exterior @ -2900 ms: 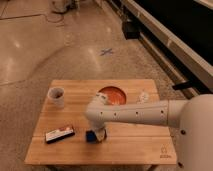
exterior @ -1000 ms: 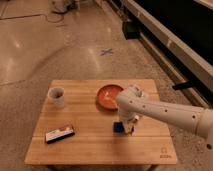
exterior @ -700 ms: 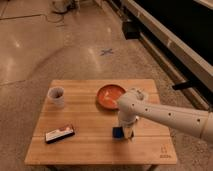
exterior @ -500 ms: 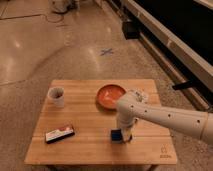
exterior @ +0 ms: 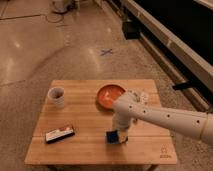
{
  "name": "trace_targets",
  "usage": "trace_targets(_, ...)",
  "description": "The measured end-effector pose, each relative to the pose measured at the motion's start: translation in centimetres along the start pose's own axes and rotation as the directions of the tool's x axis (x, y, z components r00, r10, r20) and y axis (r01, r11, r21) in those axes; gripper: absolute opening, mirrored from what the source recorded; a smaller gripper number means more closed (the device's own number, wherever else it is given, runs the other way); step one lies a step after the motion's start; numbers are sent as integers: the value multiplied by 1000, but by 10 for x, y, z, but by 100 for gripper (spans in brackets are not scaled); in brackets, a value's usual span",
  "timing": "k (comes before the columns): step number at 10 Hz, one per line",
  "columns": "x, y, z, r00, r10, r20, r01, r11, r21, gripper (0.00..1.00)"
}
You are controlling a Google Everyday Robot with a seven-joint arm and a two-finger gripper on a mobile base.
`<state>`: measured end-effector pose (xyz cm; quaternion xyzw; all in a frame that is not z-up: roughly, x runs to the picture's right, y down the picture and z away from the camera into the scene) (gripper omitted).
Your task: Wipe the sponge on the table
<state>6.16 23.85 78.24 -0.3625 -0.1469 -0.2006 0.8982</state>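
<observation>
The dark blue sponge lies on the light wooden table near its front edge, a little right of centre. My gripper comes down on it from the white arm that reaches in from the right, and it presses the sponge against the tabletop. The gripper's body covers the right part of the sponge.
An orange plate sits at the back right of the table, just behind the arm. A white cup stands at the back left. A black-and-white block with a red stripe lies at the front left. Polished floor surrounds the table.
The sponge and my gripper have slid from the table's right of centre toward the front and slightly left. Plate, cup and block have stayed put.
</observation>
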Motion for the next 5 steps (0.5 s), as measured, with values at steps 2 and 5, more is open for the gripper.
trace_targets(2, -1, -5, -6, 1000, -11, 11, 11, 1000, 25, 80)
trace_targets(5, 0, -9, -13, 999, -17, 27, 16, 999, 46, 80)
